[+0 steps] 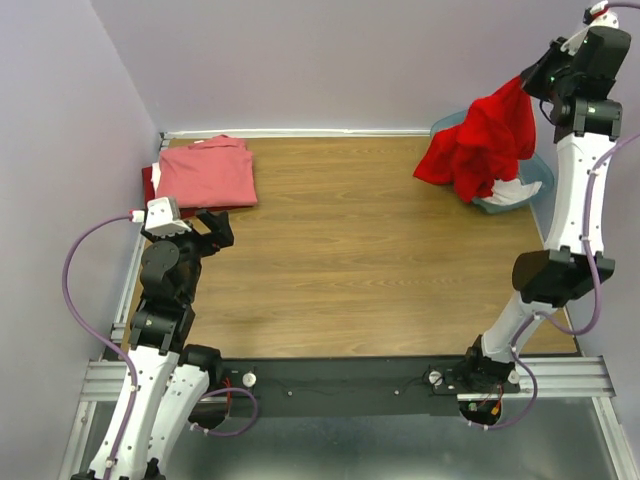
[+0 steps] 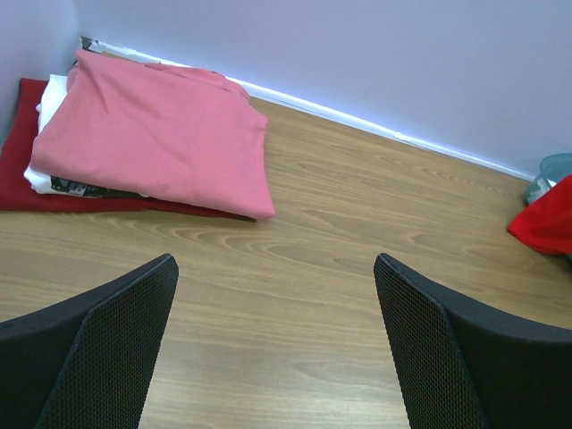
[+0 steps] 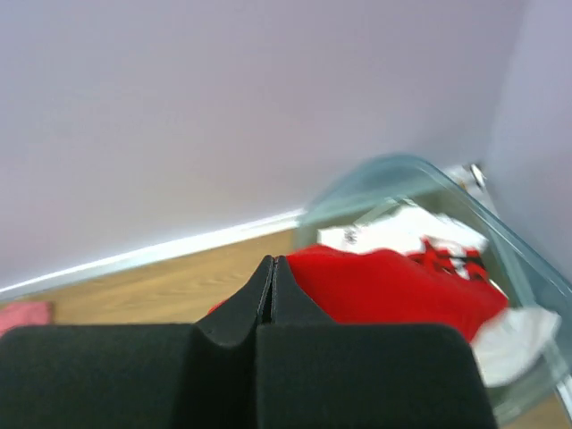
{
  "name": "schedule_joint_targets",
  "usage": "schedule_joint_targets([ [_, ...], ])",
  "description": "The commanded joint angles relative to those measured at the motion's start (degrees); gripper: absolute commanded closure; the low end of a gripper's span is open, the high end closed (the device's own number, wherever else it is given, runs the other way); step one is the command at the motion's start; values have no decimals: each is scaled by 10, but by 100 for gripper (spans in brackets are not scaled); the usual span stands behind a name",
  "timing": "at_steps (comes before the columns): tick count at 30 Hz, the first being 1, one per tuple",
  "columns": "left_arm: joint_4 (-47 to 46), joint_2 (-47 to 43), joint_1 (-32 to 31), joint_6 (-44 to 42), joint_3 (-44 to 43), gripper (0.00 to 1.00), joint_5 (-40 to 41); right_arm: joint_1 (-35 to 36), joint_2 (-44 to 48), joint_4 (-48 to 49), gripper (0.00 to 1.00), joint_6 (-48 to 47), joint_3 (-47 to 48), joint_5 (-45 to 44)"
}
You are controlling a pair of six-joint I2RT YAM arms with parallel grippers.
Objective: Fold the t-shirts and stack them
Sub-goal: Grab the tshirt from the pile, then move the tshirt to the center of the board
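The table (image 1: 350,250) carried a folded stack at its far left corner: salmon-pink t-shirt (image 2: 161,134) on top, a white one (image 2: 40,174) beneath it, and a darker red one (image 2: 13,152) at the bottom. The bright red t-shirt (image 1: 485,135) hung bunched over the teal bin (image 1: 520,195) at the far right corner, pinched in the closed right gripper (image 1: 533,78). The left gripper (image 2: 275,264) hovered near the stack, jaws wide and holding nothing.

Judged step: fetching the next shirt. The next move calls for carrying it to the table's middle and spreading it flat.

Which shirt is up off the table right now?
The bright red t-shirt: it hangs bunched from the shut right gripper above the teal bin. The salmon-pink shirt, white shirt and dark red shirt lie stacked flat in the far-left corner.
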State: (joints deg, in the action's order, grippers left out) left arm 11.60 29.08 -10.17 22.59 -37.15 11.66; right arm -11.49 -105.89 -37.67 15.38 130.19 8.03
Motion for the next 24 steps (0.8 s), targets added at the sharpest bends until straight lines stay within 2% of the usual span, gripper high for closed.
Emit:
schedule_joint_targets([
  [1, -15, -7, 3, 2, 8, 2, 9, 75, 37, 4, 100, 11, 48, 36],
  [7, -18, -1, 3, 1, 8, 2, -1, 191, 48, 9, 100, 26, 120, 32],
  [12, -18, -2, 3, 1, 8, 2, 5, 253, 73, 45, 100, 67, 110, 56],
  [16, -12, 6, 3, 2, 7, 2, 10, 263, 110, 69, 99, 105, 40, 74],
  [17, -11, 12, 2, 1, 6, 2, 11, 263, 131, 72, 100, 107, -14, 60],
  [20, -10, 31, 2, -4, 2, 6, 3, 262, 183, 71, 100, 132, -124, -46],
  [21, -10, 44, 2, -5, 1, 7, 3, 263, 191, 72, 99, 141, -197, -73],
  [22, -8, 44, 2, -6, 0, 7, 4, 263, 199, 72, 98, 150, -242, -78],
  [23, -5, 57, 2, -6, -5, 7, 4, 263, 207, 72, 90, 162, -283, -97],
  [24, -7, 62, 2, -7, -5, 7, 2, 263, 222, 73, 66, 174, -371, -106],
])
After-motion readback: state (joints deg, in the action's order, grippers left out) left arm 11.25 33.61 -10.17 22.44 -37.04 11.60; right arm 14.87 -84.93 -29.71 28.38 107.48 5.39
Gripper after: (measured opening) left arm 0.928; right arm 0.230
